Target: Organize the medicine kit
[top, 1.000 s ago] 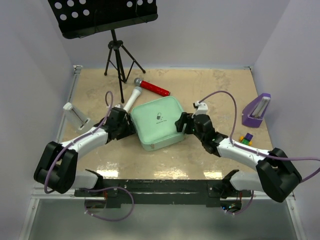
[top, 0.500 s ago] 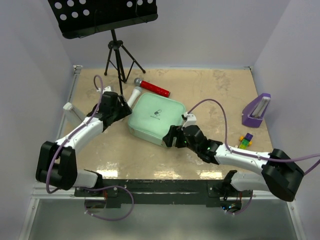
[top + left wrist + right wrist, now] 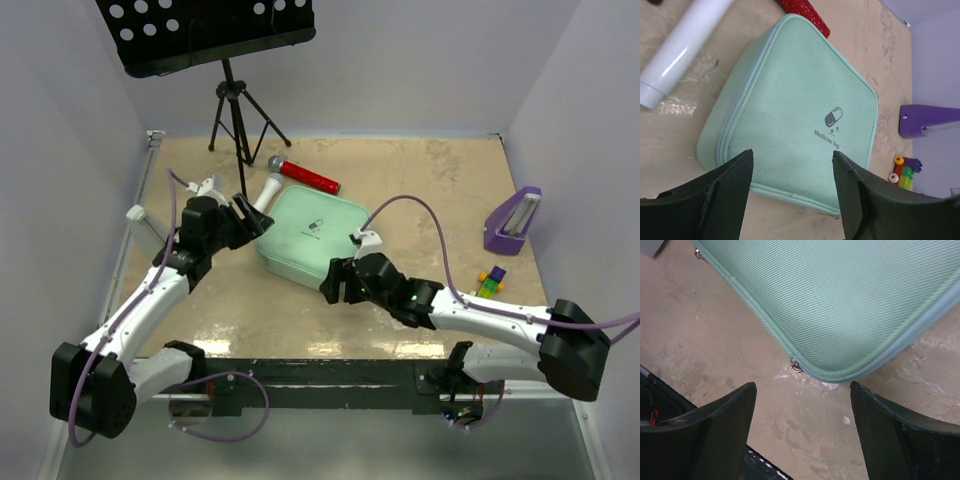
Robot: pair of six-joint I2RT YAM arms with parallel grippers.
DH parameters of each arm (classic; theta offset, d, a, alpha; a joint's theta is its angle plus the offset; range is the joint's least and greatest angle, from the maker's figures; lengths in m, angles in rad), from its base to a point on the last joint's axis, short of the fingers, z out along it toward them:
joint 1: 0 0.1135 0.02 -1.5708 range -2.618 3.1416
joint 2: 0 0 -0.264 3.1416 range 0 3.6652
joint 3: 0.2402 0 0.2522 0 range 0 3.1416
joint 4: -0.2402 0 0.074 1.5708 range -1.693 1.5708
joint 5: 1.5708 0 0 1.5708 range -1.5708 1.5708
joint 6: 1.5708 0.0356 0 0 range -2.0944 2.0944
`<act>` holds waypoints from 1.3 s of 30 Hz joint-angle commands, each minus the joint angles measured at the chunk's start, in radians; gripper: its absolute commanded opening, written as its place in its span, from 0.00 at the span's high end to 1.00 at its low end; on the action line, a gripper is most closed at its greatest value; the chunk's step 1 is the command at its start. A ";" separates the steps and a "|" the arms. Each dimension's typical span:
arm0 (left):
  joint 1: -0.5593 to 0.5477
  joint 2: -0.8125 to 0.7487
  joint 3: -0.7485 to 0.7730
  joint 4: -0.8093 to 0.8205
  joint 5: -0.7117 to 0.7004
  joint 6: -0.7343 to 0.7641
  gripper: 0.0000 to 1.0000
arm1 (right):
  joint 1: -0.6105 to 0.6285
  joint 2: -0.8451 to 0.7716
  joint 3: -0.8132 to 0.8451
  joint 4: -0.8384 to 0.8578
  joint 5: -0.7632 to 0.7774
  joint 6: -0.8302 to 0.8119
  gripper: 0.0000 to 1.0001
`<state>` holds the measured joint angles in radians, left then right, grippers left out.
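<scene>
beige marbled table top point(image 3: 430, 170), walled in pale lilac, is carrying the medicine kit point(image 3: 310, 238) at mid-table. the kit is lying flat, lid up and apparently closed, turned so that one rounded corner is pointing toward the arm bases. being nearly square, it is offering no long axis; the zip seam running round its side wall is the governing line. the left gripper point(image 3: 250, 215) is hovering at the kit's left side, fingers spread wide and gripping nothing. the right gripper point(image 3: 332, 284) is sitting low at the near corner, likewise wide and empty. in the right wrist view a small metal zipper pull point(image 3: 796, 366) is lying at that corner, ahead between the fingers and apart from both. judgement: the right arm is standing nearer the pull, so unzipping is likely falling to it, with the left arm bracing the opposite side.
</scene>
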<state>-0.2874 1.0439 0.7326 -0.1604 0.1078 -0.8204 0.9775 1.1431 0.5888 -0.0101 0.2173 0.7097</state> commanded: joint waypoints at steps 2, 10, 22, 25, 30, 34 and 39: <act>-0.029 0.051 -0.006 0.145 0.125 -0.049 0.32 | 0.093 0.134 0.140 -0.076 0.166 0.074 0.21; -0.029 0.146 0.008 0.176 0.121 0.015 0.32 | 0.070 0.213 0.171 -0.042 0.215 0.106 0.07; 0.022 0.152 0.111 0.042 -0.103 0.144 0.20 | -0.042 0.058 0.096 0.031 0.099 0.085 0.03; 0.025 0.249 0.168 0.022 -0.096 0.190 0.18 | -0.092 0.050 0.054 0.081 0.031 0.100 0.02; 0.024 0.358 0.142 0.077 -0.008 0.217 0.18 | -0.151 0.116 0.058 0.116 -0.019 0.076 0.01; 0.022 0.377 0.091 0.144 0.108 0.216 0.23 | -0.207 0.191 0.072 0.174 -0.077 0.030 0.01; 0.014 0.329 -0.014 0.242 0.196 0.185 0.27 | -0.253 0.254 0.111 0.225 -0.139 -0.045 0.02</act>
<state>-0.2649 1.4269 0.7902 -0.0341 0.1719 -0.6262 0.7547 1.3682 0.6476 0.1303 0.1307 0.7475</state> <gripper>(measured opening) 0.747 0.985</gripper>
